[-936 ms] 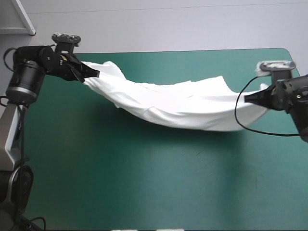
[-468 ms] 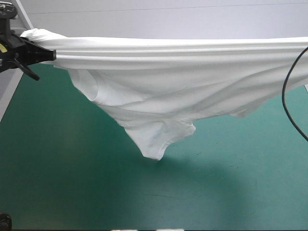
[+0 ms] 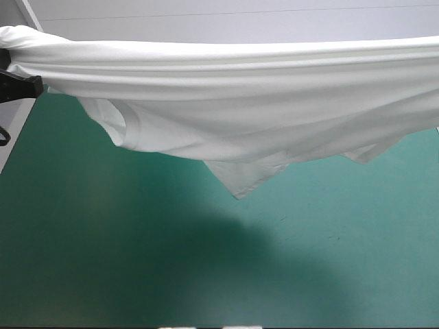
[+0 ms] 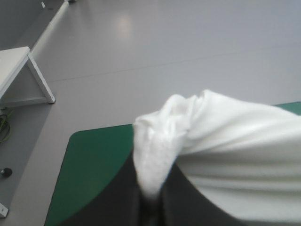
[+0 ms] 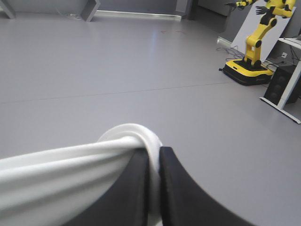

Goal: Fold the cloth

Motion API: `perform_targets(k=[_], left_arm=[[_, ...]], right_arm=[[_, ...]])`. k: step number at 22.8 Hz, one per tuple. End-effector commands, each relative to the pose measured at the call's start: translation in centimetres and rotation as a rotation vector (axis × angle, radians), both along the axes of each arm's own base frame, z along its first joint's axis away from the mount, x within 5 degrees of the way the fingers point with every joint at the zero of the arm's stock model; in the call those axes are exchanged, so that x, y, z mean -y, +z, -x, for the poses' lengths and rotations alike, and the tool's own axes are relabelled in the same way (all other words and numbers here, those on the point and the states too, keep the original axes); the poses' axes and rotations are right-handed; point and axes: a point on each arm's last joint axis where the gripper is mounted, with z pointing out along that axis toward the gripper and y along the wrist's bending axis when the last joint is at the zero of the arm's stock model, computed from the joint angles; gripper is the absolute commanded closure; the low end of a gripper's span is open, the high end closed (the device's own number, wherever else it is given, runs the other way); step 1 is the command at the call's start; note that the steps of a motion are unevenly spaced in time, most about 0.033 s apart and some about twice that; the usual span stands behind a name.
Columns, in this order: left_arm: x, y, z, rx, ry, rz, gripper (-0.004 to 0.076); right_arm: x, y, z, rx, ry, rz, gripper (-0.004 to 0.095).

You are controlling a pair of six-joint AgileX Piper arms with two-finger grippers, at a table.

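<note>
The white T-shirt [image 3: 226, 96] hangs stretched in a taut band high over the teal-green table [image 3: 137, 260], reaching from one side of the high view to the other. Its loose lower part sags, with a sleeve [image 3: 113, 127] near the left and a pointed corner [image 3: 240, 181] in the middle. My left gripper [image 3: 17, 86] shows only as black fingers at the far left, shut on a bunched end of the T-shirt [image 4: 160, 141]. The right gripper [image 5: 154, 188] is shut on the other end of the T-shirt [image 5: 70, 174], which wraps over its fingertips. In the high view the right gripper is out of sight.
The T-shirt's broad shadow [image 3: 199, 253] lies on the table cover below it. A rounded table corner [image 4: 77, 141] shows under my left gripper, with grey floor beyond.
Both grippers have risen and drawn further apart, lifting the T-shirt off the table and pulling it taut. The hanging corner has come up and the left gripper has slid almost out of the high view.
</note>
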Motion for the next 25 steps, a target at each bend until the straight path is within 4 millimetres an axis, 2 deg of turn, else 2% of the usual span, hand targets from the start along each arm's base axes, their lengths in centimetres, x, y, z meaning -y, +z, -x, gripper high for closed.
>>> perform_targets(k=[1,2,3,6,7,8,9,10,11,12,13,14,16,21,23,25], left_arm=[[0.1,-0.9,-2.3,-0.025,0.003,-0.018,0.0734],[0.3,-1.9,-3.6,-0.069,-0.005,-0.016,0.0734],[0.6,-3.4,-5.6,-0.136,-0.020,-0.010,0.0734],[1.1,-6.5,-9.4,-0.247,-0.026,-0.015,0.0734],[1.5,-8.6,-11.8,-0.316,-0.040,0.000,0.0734],[1.7,-9.9,-13.2,-0.353,-0.046,0.005,0.0734],[2.2,-12.7,-15.8,-0.439,-0.065,0.025,0.0734],[2.5,-14.0,-16.8,-0.478,-0.076,0.040,0.0734],[3.1,-16.8,-19.2,-0.551,-0.096,0.073,0.0734],[3.3,-18.2,-20.5,-0.565,-0.102,0.082,0.0734],[3.5,-19.6,-21.8,-0.565,-0.104,0.093,0.0734],[3.8,-21.8,-24.6,-0.528,-0.101,0.107,0.0734],[4.0,-24.9,-29.1,-0.359,-0.087,0.125,0.0734],[4.2,-28.4,-33.8,-0.090,-0.067,0.143,0.0717],[4.2,-29.1,-34.6,-0.029,-0.063,0.145,0.0647],[4.2,-29.7,-35.2,0.019,-0.059,0.147,0.0535]], right_arm=[[-0.1,0.2,-1.9,-0.011,0.001,0.051,0.0926],[-0.3,-0.1,-3.0,-0.027,0.016,0.047,0.0926],[-0.6,-0.6,-5.4,-0.063,0.027,0.051,0.0926],[-1.0,-2.0,-9.9,-0.129,0.036,0.069,0.0926],[-1.3,-3.4,-13.6,-0.184,0.044,0.083,0.0926],[-1.5,-4.3,-15.6,-0.213,0.047,0.089,0.0926],[-1.8,-6.3,-19.1,-0.271,0.056,0.096,0.0926],[-2.0,-7.6,-21.1,-0.309,0.061,0.096,0.0926],[-2.3,-10.3,-24.5,-0.383,0.067,0.102,0.0926],[-2.5,-11.8,-26.4,-0.421,0.074,0.105,0.0926],[-2.6,-13.4,-28.2,-0.451,0.076,0.102,0.0926],[-2.9,-16.6,-31.4,-0.502,0.079,0.097,0.0926],[-3.5,-21.5,-36.0,-0.535,0.086,0.075,0.0926],[-3.9,-27.3,-40.4,-0.588,0.091,0.059,0.0925],[-4.4,-28.4,-41.0,-0.599,0.118,-0.002,0.0899],[-4.9,-29.1,-41.4,-0.607,0.190,-0.037,0.0785]])
